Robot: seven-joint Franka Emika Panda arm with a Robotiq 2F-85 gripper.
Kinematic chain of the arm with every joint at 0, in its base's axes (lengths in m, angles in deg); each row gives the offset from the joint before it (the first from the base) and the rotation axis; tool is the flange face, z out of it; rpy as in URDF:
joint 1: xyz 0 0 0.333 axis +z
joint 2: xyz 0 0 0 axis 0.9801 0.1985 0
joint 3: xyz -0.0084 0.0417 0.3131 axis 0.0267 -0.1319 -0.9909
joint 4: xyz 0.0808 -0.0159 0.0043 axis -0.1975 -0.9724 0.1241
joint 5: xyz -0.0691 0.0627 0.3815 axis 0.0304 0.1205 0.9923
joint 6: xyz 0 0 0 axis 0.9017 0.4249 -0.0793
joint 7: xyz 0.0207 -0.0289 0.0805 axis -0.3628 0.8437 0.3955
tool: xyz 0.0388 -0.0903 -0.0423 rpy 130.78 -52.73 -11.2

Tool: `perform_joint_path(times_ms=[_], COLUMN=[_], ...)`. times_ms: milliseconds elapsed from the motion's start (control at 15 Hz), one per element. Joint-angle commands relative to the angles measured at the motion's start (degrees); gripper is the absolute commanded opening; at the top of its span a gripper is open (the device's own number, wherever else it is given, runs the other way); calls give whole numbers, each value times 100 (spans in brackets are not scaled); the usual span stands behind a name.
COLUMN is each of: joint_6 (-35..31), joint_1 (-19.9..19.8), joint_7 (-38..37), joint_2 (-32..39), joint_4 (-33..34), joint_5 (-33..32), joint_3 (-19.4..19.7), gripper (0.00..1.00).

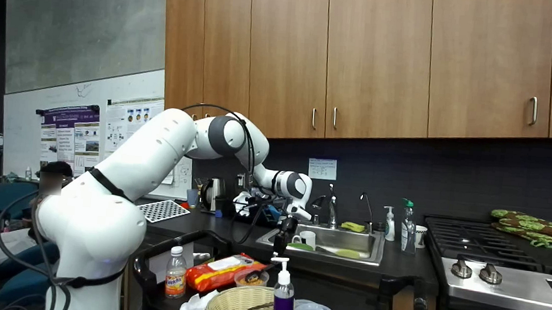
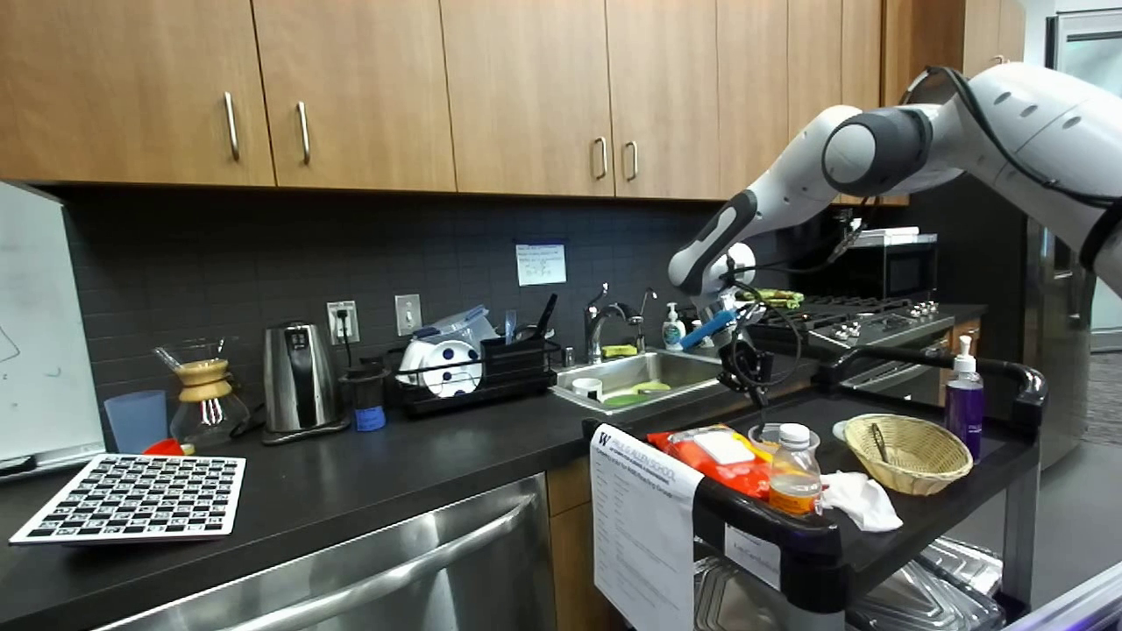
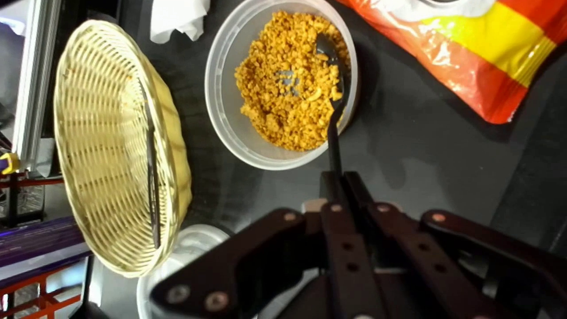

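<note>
Closest to the wrist camera is the black metal two-fingered gripper [image 3: 339, 177], its fingers drawn nearly together and pinching the handle of a slim black spoon [image 3: 334, 137]. The spoon slants across the edge of a round, translucent plastic tub [image 3: 228, 88], its head among loose orange-brown crumbs [image 3: 283, 119] near the inner wall; I can't tell whether the handle touches the rim. Around the tub I see an oval basket of pale woven wicker [image 3: 177, 173] with a thin dark utensil [image 3: 152, 177] in it, some crumpled white tissue [image 3: 177, 17] and a glossy red-and-yellow plastic bag [image 3: 469, 48]. All of it sits on a black-topped cart [image 1: 358, 299], where a purple-labelled clear pump bottle [image 1: 284, 306] stands next to the basket. Behind is a stainless-steel sink [image 1: 377, 249] set in the dark counter [image 2: 491, 447].
</note>
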Motion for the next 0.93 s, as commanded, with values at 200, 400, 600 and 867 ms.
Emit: perform_joint_path(times_ms=[200, 400, 600, 867], joint_6=[-937, -1249, -1494, -1801], joint_1=[58, 50, 37, 55], joint_7=[-34, -62, -94, -150], joint_2=[-680, -912, -1180, -1583], joint_4=[-994, -1341, -1732, -2339], joint_5=[-479, -695, -806, -862], joint_3=[72, 89, 98, 71], gripper=[1, 1, 1, 1])
